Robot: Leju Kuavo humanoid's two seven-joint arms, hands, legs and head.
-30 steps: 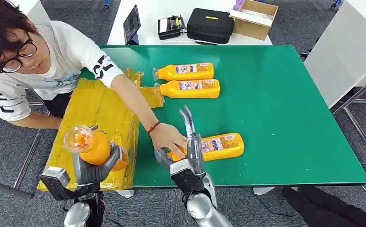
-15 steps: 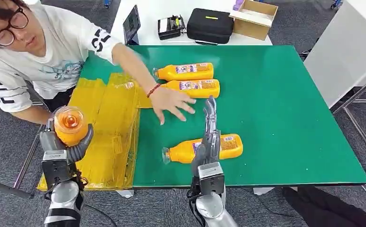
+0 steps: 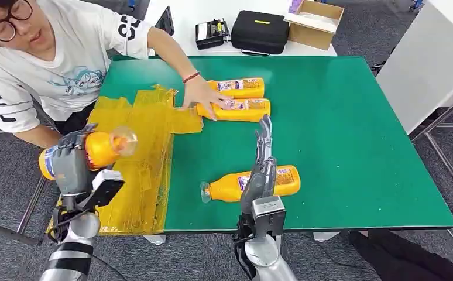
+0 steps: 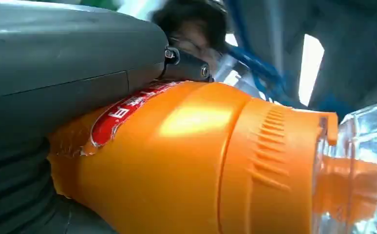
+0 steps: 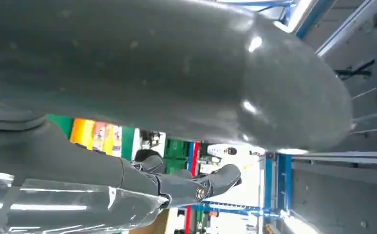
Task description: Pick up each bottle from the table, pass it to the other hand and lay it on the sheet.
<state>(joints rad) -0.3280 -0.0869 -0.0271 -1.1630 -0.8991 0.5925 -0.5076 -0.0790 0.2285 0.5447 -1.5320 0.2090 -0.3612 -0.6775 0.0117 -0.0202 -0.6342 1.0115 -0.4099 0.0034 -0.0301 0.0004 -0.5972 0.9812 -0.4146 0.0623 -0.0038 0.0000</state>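
Over the yellow sheet (image 3: 131,153) my left hand (image 3: 69,164) now grips its bottle (image 3: 98,148) tipped sideways rather than upright, ready to lay down I judge, while my right hand (image 3: 261,167) hangs open above the next bottle (image 3: 253,183) on the tabletop (image 3: 353,134).

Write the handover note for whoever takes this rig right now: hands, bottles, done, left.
Left hand: grips an orange plastic bottle with clear cap, tipped sideways above the yellow plastic sheet.
Right hand: holds nothing, fingers straight, above the nearest orange bottle lying on the green table.
Two more orange bottles lie at the far side; a person's hand rests on them.
Done: no bottle lies on the sheet.
Left: lay the held one down, then the other three.
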